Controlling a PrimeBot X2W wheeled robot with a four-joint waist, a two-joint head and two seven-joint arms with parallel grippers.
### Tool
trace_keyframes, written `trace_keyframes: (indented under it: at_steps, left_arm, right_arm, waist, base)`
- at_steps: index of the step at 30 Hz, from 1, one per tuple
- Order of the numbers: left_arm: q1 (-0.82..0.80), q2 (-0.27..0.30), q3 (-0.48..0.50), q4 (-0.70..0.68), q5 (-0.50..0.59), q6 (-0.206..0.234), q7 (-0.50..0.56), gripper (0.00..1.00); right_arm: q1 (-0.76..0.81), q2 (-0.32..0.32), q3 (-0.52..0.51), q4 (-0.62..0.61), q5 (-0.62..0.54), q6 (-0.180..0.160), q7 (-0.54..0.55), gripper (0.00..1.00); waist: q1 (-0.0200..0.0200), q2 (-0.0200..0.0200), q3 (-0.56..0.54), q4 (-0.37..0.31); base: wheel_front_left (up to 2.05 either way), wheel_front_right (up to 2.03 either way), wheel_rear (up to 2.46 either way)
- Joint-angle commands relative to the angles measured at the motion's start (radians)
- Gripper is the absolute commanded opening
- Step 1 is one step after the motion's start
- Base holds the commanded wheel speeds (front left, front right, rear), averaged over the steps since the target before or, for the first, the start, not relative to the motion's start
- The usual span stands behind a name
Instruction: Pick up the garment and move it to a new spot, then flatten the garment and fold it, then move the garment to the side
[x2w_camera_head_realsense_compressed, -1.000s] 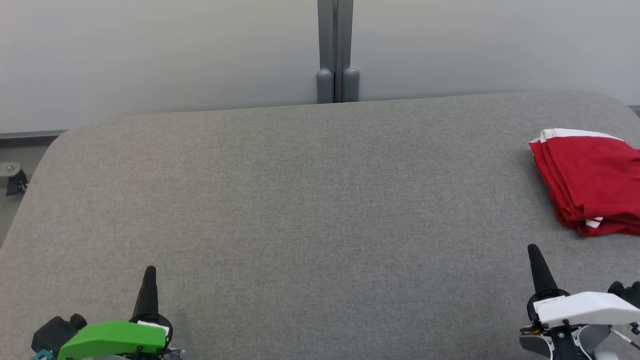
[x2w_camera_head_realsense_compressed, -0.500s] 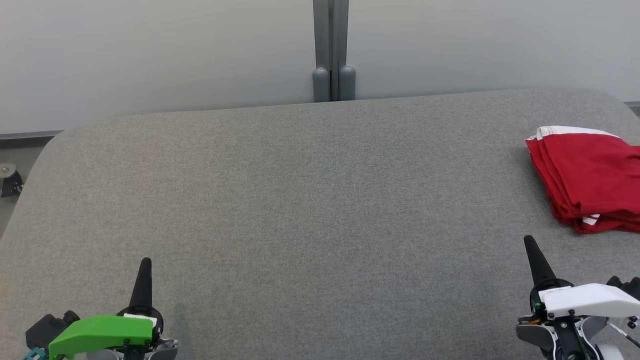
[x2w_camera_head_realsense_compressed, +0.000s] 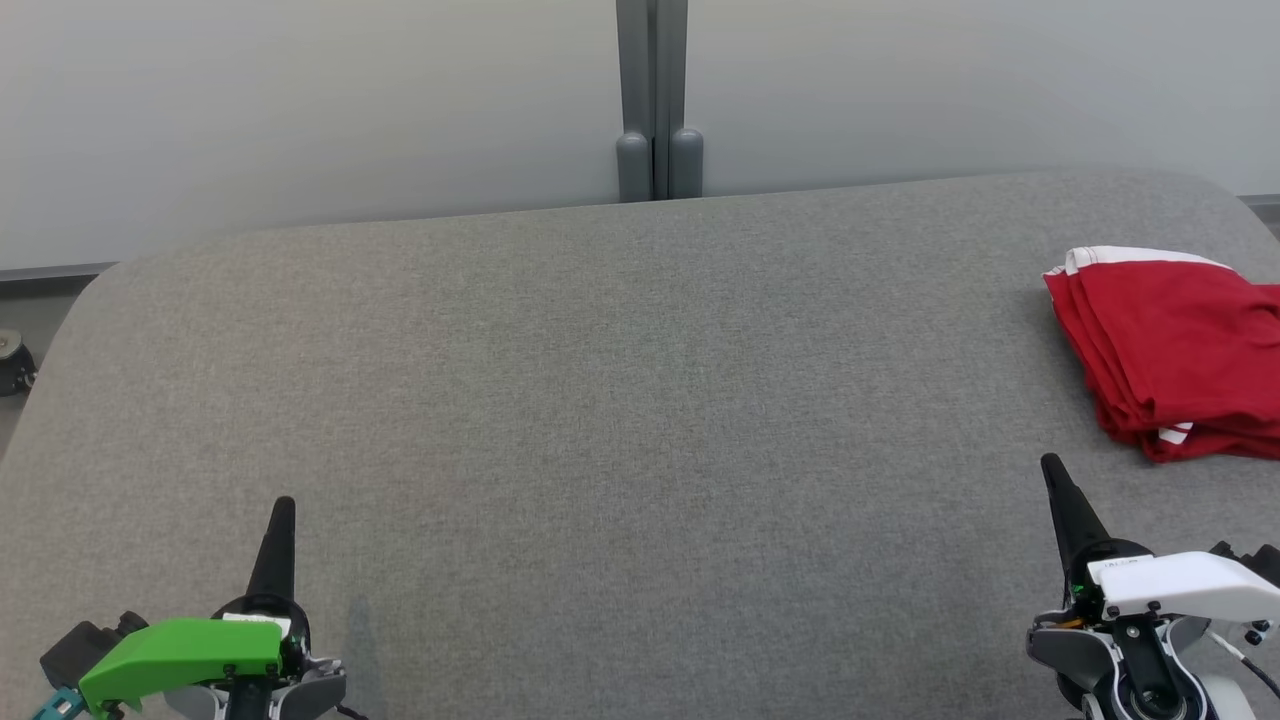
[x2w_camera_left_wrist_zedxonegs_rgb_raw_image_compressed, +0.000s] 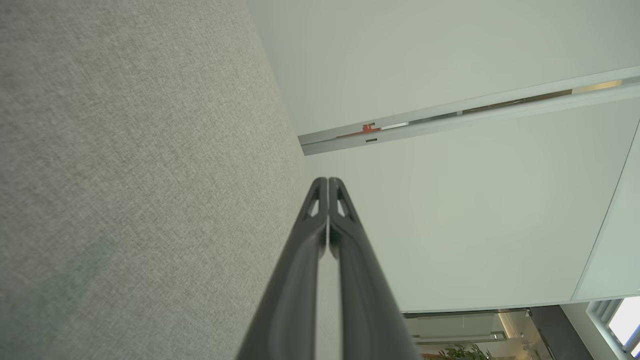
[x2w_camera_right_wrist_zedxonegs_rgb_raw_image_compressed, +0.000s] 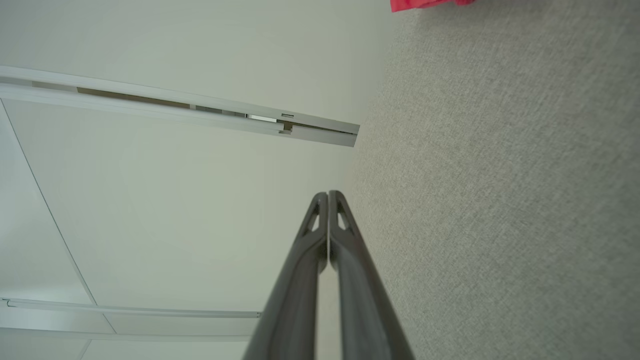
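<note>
Findings. The garment (x2w_camera_head_realsense_compressed: 1170, 350), red with white trim, lies folded in layers at the far right of the table (x2w_camera_head_realsense_compressed: 620, 400), cut off by the head view's right edge. Nothing touches it.

The left gripper (x2w_camera_head_realsense_compressed: 283, 505), under a green cover (x2w_camera_head_realsense_compressed: 180, 650), sits at the lower left above the grey table top, well apart from the garment. The right gripper (x2w_camera_head_realsense_compressed: 1050, 465), under a white cover (x2w_camera_head_realsense_compressed: 1180, 585), sits at the lower right, near the garment's front edge but clear of it.

In the head view each gripper reads as a single dark spike, so the jaw state is unclear there. The wrist views settle it. The left gripper (x2w_camera_left_wrist_zedxonegs_rgb_raw_image_compressed: 328, 181) has its fingers pressed together with nothing between them. The right gripper (x2w_camera_right_wrist_zedxonegs_rgb_raw_image_compressed: 328, 195) is likewise closed and empty.

The right wrist view also catches a red strip of the garment (x2w_camera_right_wrist_zedxonegs_rgb_raw_image_compressed: 425, 4) at its top edge. The left wrist view adds a pale wall (x2w_camera_left_wrist_zedxonegs_rgb_raw_image_compressed: 450, 210) with a rail (x2w_camera_left_wrist_zedxonegs_rgb_raw_image_compressed: 450, 112) across it. All three views place a grey post (x2w_camera_head_realsense_compressed: 655, 100) behind the table's far edge.
</note>
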Motion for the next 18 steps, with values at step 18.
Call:
trace_keyframes:
  at_steps: [18]
  left_arm:
    - [-0.048,0.006,0.026,-0.01,-0.146,-0.014,0.039,0.0]
  right_arm:
    - [-0.044,-0.006,0.003,0.006,0.16,0.0,0.04,0.0]
  waist:
    - [0.0,0.0,0.005,-0.013]
  base:
    - [0.0,0.0,0.0]
